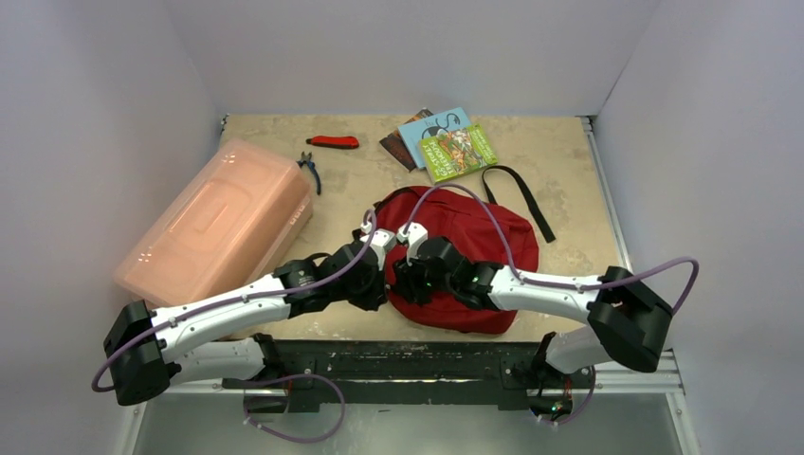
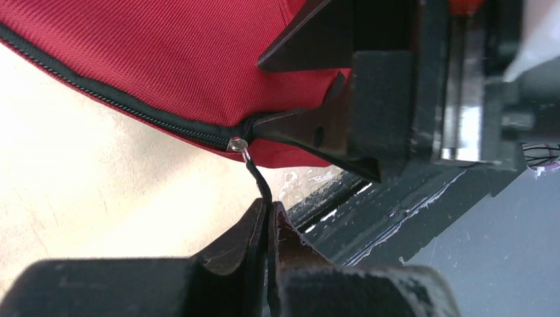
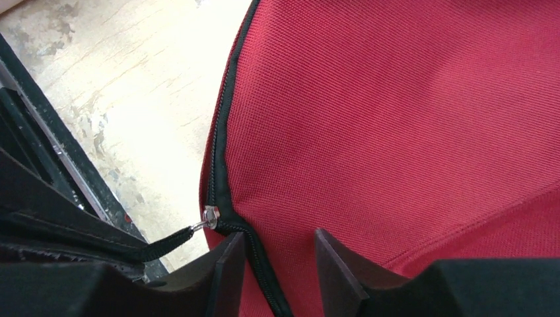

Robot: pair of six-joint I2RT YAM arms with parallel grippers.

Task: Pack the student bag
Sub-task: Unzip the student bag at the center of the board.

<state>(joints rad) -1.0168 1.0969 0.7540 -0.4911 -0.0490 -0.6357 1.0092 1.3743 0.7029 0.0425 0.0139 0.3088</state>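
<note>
The student bag (image 1: 469, 254), a red backpack, lies flat in the middle of the table, its black webbing strap (image 1: 523, 196) trailing to the back right. Both grippers meet at its near left edge. My left gripper (image 2: 269, 205) is shut on the black zipper pull cord (image 2: 257, 179), which hangs from the silver slider (image 2: 236, 144). My right gripper (image 3: 280, 252) stands open over the red fabric beside that slider (image 3: 211, 216). The black zipper line (image 3: 259, 264) runs between its fingers (image 3: 230, 257). The zipper looks closed along the edge in view.
A pink translucent box (image 1: 220, 223) stands at the left. Three books (image 1: 446, 140) lie at the back, with a red-handled cutter (image 1: 334, 142) and pliers (image 1: 310, 171) behind the box. The black mounting rail (image 1: 408, 360) runs along the near table edge.
</note>
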